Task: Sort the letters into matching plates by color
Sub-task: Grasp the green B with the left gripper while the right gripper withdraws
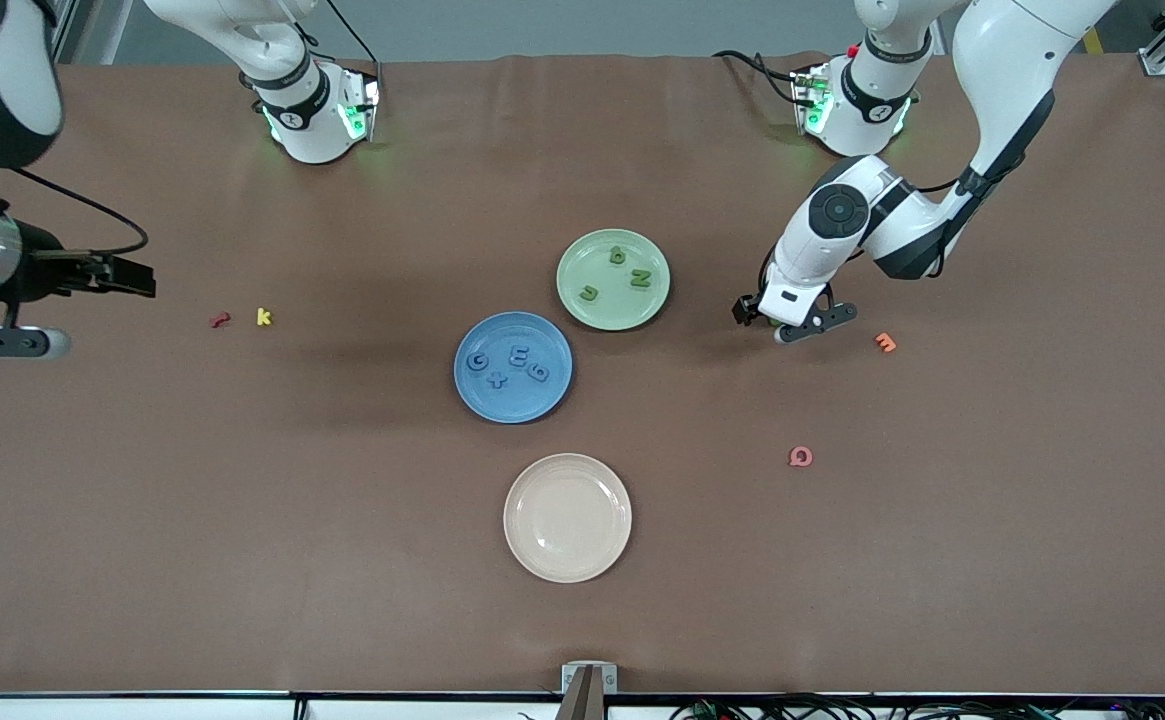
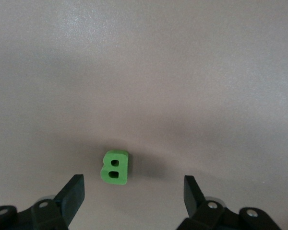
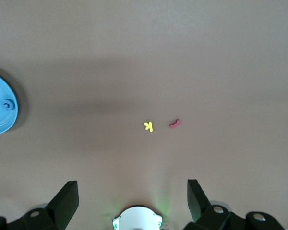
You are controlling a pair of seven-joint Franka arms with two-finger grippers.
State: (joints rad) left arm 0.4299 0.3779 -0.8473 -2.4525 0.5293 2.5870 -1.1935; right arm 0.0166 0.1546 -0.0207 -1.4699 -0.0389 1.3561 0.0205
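A green letter B (image 2: 115, 166) lies flat on the brown table, between and just ahead of my left gripper's (image 2: 133, 183) open fingers. That left gripper (image 1: 792, 325) hangs low over the table beside the pale green plate (image 1: 625, 311), toward the left arm's end; the B is hidden under it in the front view. Three green letters (image 1: 640, 279) lie in the green plate. Several blue letters (image 1: 519, 354) lie in the blue plate (image 1: 512, 406). My right gripper (image 3: 133, 199) moves open and empty, high over the right arm's end of the table (image 1: 127, 275).
A cream-beige plate (image 1: 567, 517) stands nearer the front camera than the blue one. An orange letter (image 1: 885, 342) and a pink letter (image 1: 800, 457) lie near the left gripper. A yellow k (image 1: 264, 317) and a red letter (image 1: 220, 320) lie toward the right arm's end.
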